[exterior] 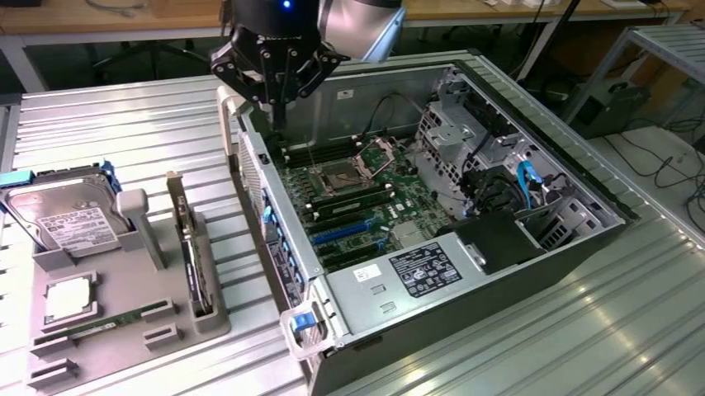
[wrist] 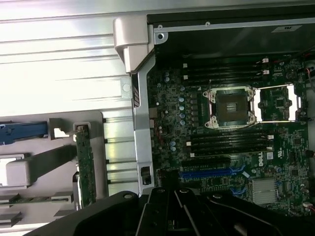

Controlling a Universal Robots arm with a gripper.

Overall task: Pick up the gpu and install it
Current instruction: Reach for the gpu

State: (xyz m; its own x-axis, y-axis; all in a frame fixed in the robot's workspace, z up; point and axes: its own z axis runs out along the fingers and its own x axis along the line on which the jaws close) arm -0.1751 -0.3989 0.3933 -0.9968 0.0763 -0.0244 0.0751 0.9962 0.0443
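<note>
The case (exterior: 375, 330) lies open on its side across the middle of the exterior view, its motherboard (exterior: 364, 206) facing up. On the board are a bare socket (exterior: 330, 177) and, nearer 6 o'clock, blue slots (exterior: 342, 235). A labelled power supply (exterior: 424, 268) fills the near end, and blue cables (exterior: 529, 181) run through the drive cage at 3 o'clock.

At 8 o'clock of the case sits a grey tray (exterior: 111, 346). It carries a hard drive (exterior: 72, 223) at its far end, a square chip (exterior: 68, 299) and a memory stick (exterior: 105, 326) standing on its long edge.

The gpu (exterior: 193, 256) stands on edge in the tray's slot nearest the case. It is thin and upright, with a green board (wrist: 84, 167) and a narrow silver bracket (exterior: 174, 194) at its far end. Nothing touches it.

The claw (exterior: 280, 122) hangs over the case's far corner, at 1 o'clock from the gpu and well apart from it. Its fingers are drawn together to a point with nothing between them. The case wall and its grey handle (exterior: 229, 111) lie between the claw and the tray.

Everything rests on a ribbed metal table (exterior: 132, 124). At 12 o'clock there is a wooden table (exterior: 111, 16), and at 2 o'clock a metal rack (exterior: 661, 49) with cables on the floor.
</note>
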